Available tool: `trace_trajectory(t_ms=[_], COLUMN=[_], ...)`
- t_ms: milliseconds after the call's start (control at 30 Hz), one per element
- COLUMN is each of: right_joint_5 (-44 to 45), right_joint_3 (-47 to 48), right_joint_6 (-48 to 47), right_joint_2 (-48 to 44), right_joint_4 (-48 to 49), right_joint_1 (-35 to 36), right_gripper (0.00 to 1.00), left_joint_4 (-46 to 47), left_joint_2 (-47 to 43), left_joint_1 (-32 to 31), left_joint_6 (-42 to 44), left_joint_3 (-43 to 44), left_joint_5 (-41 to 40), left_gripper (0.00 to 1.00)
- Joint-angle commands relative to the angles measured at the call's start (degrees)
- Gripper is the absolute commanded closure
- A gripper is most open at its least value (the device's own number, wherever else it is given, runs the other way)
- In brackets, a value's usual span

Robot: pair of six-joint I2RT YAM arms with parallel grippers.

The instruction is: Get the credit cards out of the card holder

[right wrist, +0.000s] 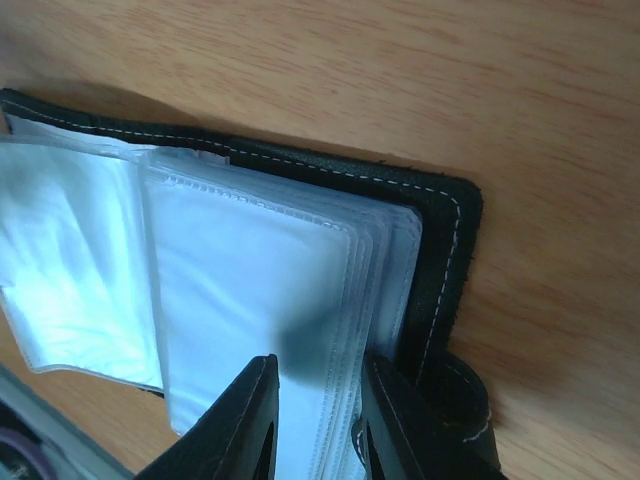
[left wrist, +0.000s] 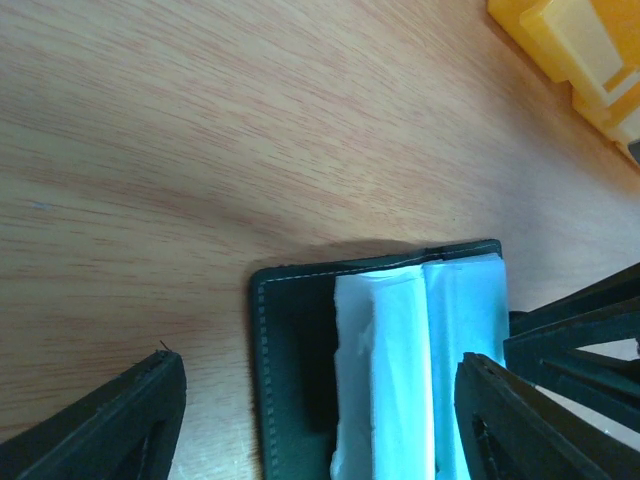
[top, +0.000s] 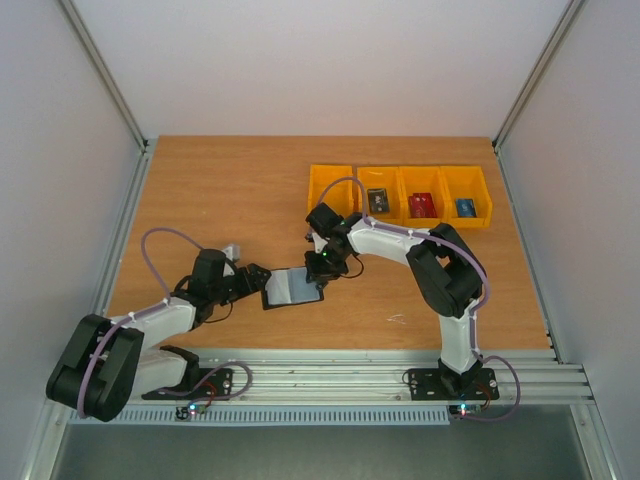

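**Three cards out, pockets left to check**

The small black fold-open card holder (top: pixel 293 288) lies open on the brown wooden table (top: pixel 220 190), near the middle, a bit toward 6 o'clock. Three credit cards are out. A dark card (top: pixel 377 200), a red card (top: pixel 422 205) and a blue card (top: pixel 466 208) each sit in a box of the yellow plastic bins (top: pixel 330 195) at 1 o'clock.

The right gripper (right wrist: pixel 322 395) is almost closed and pinches the holder's clear plastic pockets (right wrist: pixel 250 280) from 2 o'clock. The left gripper (left wrist: pixel 325 385) is wide open at 9 o'clock, with one finger left of the holder and the other over its pockets, and it grips nothing.

No card shows in the pockets, but some are hidden in the stack. I think only checking is left. The grippers are close together and could bump.
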Motion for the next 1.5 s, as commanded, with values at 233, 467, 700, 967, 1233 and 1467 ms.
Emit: trace_trajectory(t_ms=[233, 467, 700, 967, 1233, 1467], right_joint_5=[-12.60, -17.36, -19.21, -17.06, -29.07, -30.22], right_joint_3=[0.16, 1.55, 6.00, 6.21, 6.34, 2.59], right_joint_6=[6.40, 8.02, 5.39, 3.31, 2.34, 2.59], right_joint_2=[3.57, 5.01, 5.80, 5.32, 5.85, 2.93], right_joint_4=[11.91, 15.66, 14.09, 12.07, 19.29, 24.11], right_joint_1=[1.02, 2.00, 4.56, 4.70, 5.40, 5.15], right_gripper=[0.76, 0.77, 0.77, 0.70, 0.48, 0.50], left_joint_4=[0.80, 0.31, 0.36, 0.07, 0.21, 0.56], left_joint_2=[1.18, 1.01, 1.27, 1.44, 1.46, 1.62], left_joint_1=[-1.57, -1.59, -1.62, -1.55, -1.54, -1.54], left_joint_6=[-0.45, -0.50, -0.50, -0.59, -0.74, -0.41], left_joint_3=[-1.28, -1.27, -1.23, -1.26, -1.27, -1.19], left_joint_5=[-3.47, -4.50, -4.92, -5.51, -5.64, -5.33], left_gripper=[0.55, 0.77, 0.80, 0.81, 0.81, 0.79])
